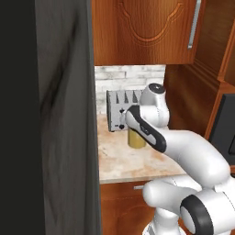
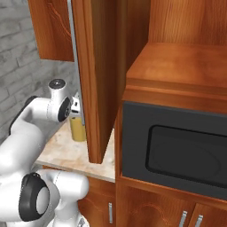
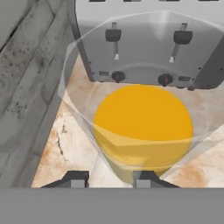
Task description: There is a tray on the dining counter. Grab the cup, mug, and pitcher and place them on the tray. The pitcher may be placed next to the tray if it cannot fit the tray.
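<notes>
The pitcher point(image 3: 142, 127), a clear glass with orange-yellow liquid, stands upright on a beige marble counter point(image 1: 119, 160) just in front of a toaster. My gripper point(image 3: 110, 180) has come down over it from above. The two finger tips straddle the glass body and are still open. From the right, the gripper point(image 2: 76, 111) covers the top of the pitcher point(image 2: 78, 131). From the left, my forearm crosses in front of the pitcher point(image 1: 136, 141), whose base looks level with the counter. The tray, cup, mug and dining counter are out of view.
A silver toaster point(image 1: 121, 114) stands against the brick wall right behind the pitcher. A tall wooden cabinet side point(image 2: 95, 80) hangs close to its right, with a black microwave point(image 2: 177, 155) beyond. A dark grey panel point(image 1: 46, 114) walls off the left.
</notes>
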